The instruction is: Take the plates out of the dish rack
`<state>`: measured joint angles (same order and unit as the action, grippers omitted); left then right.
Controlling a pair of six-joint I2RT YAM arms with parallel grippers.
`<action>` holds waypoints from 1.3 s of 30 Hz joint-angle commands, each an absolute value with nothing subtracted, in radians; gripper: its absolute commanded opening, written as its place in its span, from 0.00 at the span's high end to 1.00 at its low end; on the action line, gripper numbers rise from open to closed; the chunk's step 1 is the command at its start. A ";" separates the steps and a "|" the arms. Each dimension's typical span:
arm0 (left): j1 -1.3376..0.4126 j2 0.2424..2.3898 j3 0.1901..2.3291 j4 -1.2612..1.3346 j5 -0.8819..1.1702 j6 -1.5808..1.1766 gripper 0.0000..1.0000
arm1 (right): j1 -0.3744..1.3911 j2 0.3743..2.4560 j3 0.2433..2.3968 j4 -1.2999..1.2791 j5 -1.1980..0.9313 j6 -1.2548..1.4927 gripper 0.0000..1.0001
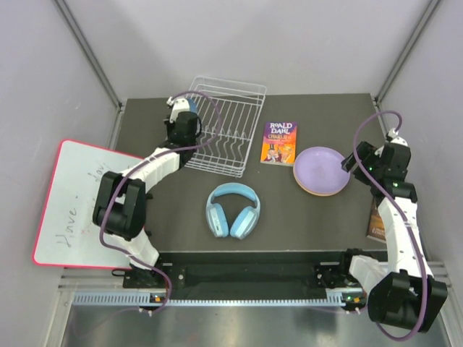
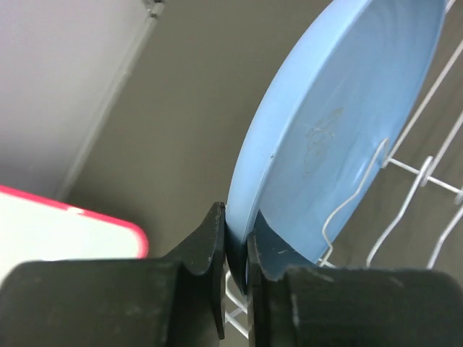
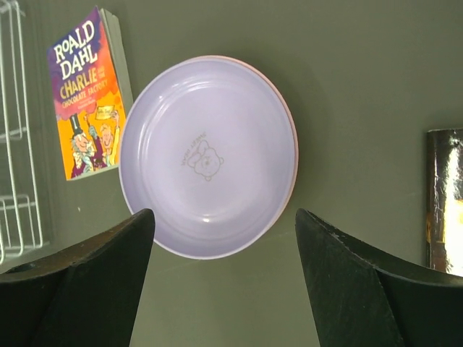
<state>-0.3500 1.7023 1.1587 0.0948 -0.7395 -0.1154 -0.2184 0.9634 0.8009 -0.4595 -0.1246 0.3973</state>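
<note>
The blue plate [image 2: 340, 130] is cropped at top.

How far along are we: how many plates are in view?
3: a light-blue round plastic plate in the white wire dish rack, a lilac plate atop an orange-edged plate; more may hide beneath.

A matte dark grey tabletop [image 1: 304, 224] sits between plain pale lavender-grey walls [image 1: 246, 36], with slanted metal struts [image 1: 87, 52] at the back corners. A ridged metal rail [image 1: 246, 298] runs along its near edge. Light is soft and even.
</note>
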 commanded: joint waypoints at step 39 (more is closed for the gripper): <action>-0.546 1.364 1.262 -0.144 -0.142 -0.448 1.00 | -0.075 0.844 0.713 -0.177 -0.477 0.569 0.16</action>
